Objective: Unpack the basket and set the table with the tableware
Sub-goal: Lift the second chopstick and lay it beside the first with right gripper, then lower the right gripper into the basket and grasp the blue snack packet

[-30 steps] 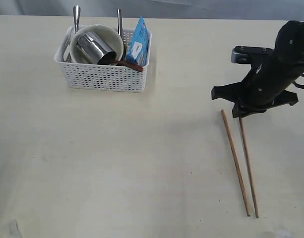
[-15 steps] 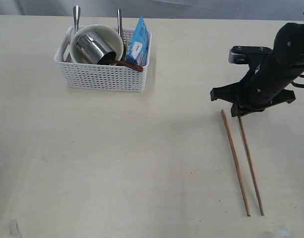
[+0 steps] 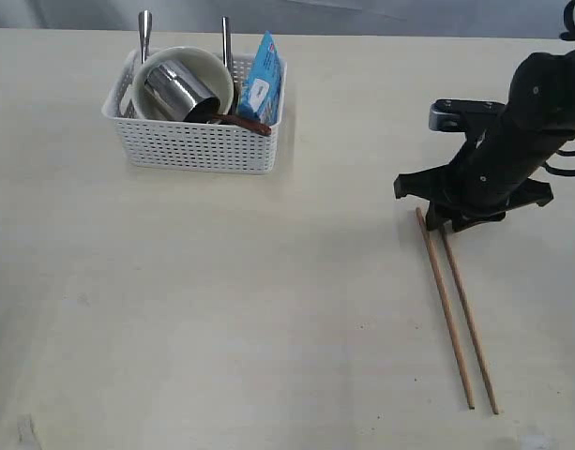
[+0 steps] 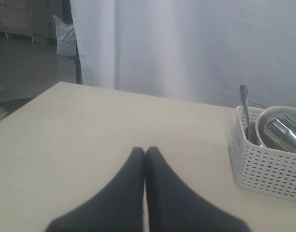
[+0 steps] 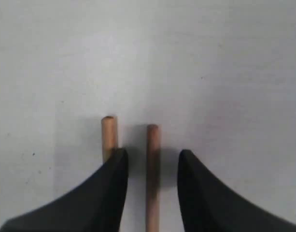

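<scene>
The white basket (image 3: 193,141) (image 4: 263,166) stands at the back left of the table (image 3: 221,309). It holds the cream bowl (image 3: 195,54) (image 4: 275,111) with the steel cup (image 3: 177,91) (image 4: 284,136) lying in it. Two steel handles (image 3: 144,28) (image 4: 243,95) and the dark red spoon (image 3: 245,123) are also in it. The plate is not clearly visible. Two wooden chopsticks (image 3: 446,309) (image 5: 153,169) lie side by side at the right. My right gripper (image 3: 440,223) (image 5: 150,157) is open at their far ends, one stick between its fingers, the other at its finger's edge. My left gripper (image 4: 145,151) is shut and empty, well above bare table.
A blue snack packet (image 3: 262,80) stands upright at the basket's right end. A pale curtain (image 4: 186,43) hangs beyond the table's far edge in the left wrist view.
My right gripper has shifted slightly left and lower over the chopsticks' far ends. The right chopstick's far end has swung left, closer to the other stick.
</scene>
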You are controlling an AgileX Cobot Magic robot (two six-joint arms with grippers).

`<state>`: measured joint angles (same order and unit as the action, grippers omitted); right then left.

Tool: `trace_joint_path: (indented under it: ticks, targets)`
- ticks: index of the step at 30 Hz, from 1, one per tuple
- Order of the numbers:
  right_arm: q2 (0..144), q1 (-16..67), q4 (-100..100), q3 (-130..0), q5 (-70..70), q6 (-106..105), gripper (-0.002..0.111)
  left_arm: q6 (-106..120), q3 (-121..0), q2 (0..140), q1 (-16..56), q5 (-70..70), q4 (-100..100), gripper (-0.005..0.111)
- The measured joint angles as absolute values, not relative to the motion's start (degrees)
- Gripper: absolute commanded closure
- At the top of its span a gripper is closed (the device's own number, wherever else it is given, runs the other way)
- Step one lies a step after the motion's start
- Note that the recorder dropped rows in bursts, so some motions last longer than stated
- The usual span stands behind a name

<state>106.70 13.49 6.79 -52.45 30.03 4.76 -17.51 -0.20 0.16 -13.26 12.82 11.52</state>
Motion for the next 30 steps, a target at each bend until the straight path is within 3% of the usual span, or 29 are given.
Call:
trace_joint_path:
  ticks: [13,22,30]
  targets:
    - [99.19,13.49,6.79,-56.02,31.31,5.99,0.073,-17.51,-0.2,0.16,-13.26,12.82,11.52,0.107]
    - [93.44,14.09,8.55,-70.57,31.43,6.1,0.073,-17.51,-0.2,0.16,-13.26,12.82,11.52,0.107]
    - [94.84,20.16,10.1,-79.8,31.43,4.98,0.072,-17.51,-0.2,0.16,-13.26,12.82,11.52,0.107]
